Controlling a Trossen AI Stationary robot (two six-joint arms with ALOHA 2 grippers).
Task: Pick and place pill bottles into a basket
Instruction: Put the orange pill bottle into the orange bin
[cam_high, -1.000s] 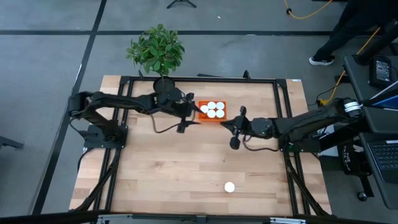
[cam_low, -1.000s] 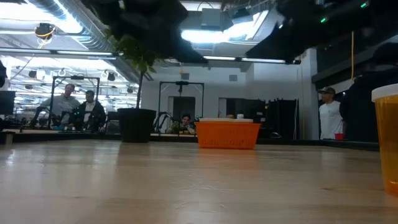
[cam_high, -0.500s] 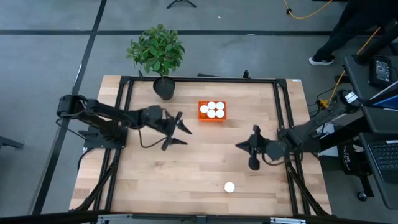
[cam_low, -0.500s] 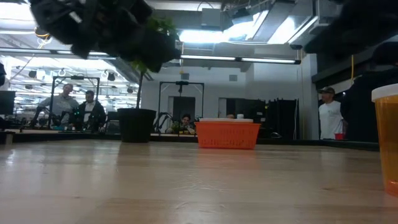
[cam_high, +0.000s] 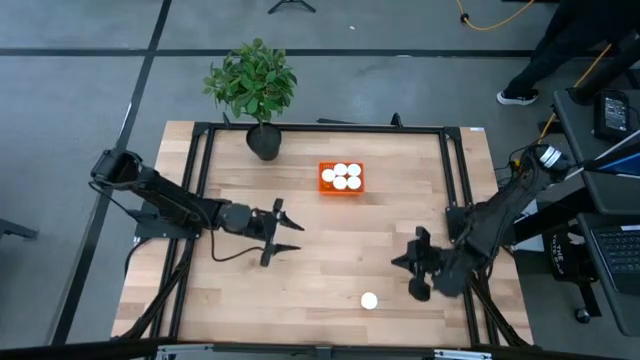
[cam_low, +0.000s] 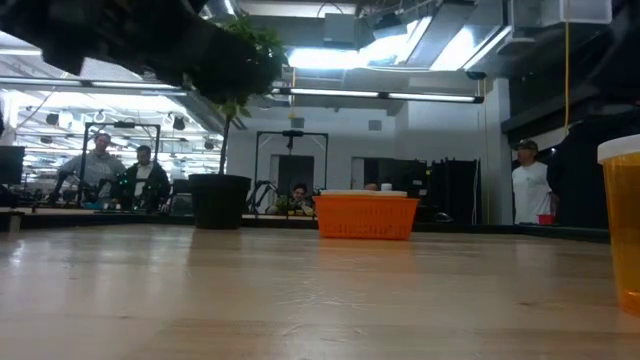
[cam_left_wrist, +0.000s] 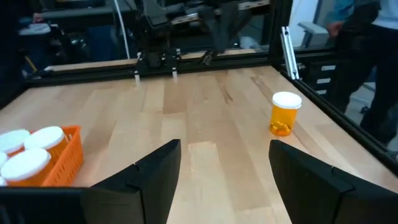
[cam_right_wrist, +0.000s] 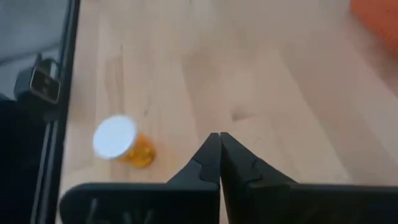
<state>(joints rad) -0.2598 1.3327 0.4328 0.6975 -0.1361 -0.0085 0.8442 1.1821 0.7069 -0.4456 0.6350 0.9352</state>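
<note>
Five pill bottles fill the basket; one bottle stands apart.
Left gripper spread wide; right gripper pinched together, empty.

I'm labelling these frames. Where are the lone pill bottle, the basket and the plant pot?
lone pill bottle (cam_high: 369, 300), high view, on its white cap.
basket (cam_low: 366, 218), low view, on its orange front wall.
plant pot (cam_low: 220, 202), low view, on its dark side.

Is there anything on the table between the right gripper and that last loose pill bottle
Nothing visible. The right gripper, shut, hangs beside the pill bottle, with only bare table between them.
</note>
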